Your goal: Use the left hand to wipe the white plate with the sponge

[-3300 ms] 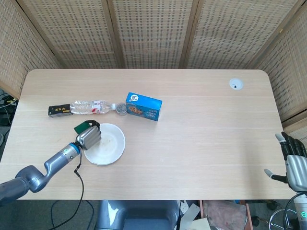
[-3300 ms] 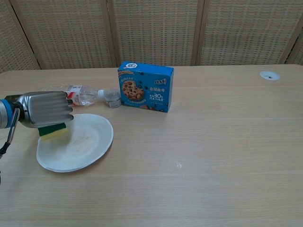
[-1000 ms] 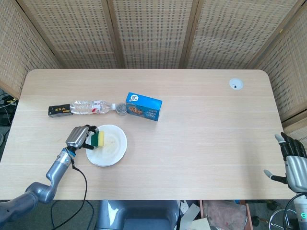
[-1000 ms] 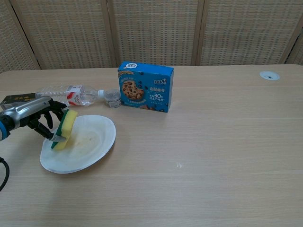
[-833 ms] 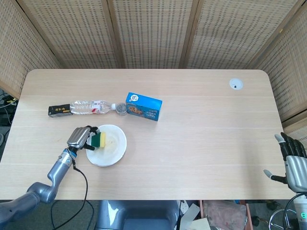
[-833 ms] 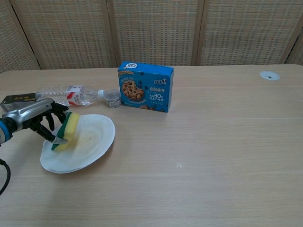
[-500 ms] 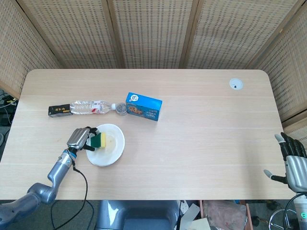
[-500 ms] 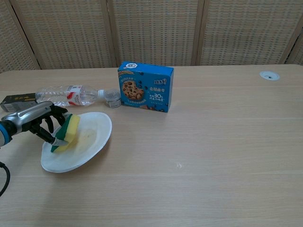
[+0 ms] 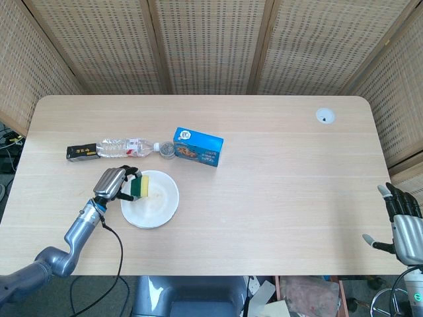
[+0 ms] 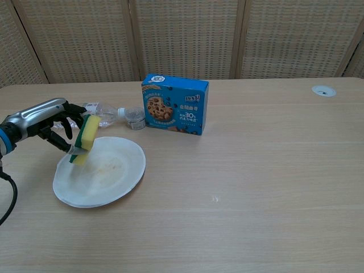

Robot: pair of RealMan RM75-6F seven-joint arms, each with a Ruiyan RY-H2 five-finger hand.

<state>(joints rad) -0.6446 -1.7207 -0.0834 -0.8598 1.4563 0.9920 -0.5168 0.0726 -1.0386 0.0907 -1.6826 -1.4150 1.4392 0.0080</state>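
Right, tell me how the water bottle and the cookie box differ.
The water bottle is clear plastic and lies on its side; the cookie box is blue printed card and stands on a long edge. The bottle is long and round, the box flat-sided. Both sit on the table behind the white plate.

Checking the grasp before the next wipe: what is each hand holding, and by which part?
The left hand holds the sponge on edge by its green side, over the white plate. The right hand holds nothing.

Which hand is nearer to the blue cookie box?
Left. The left hand holds the sponge at the plate, near the cookie box; the right hand is at the table's right edge.
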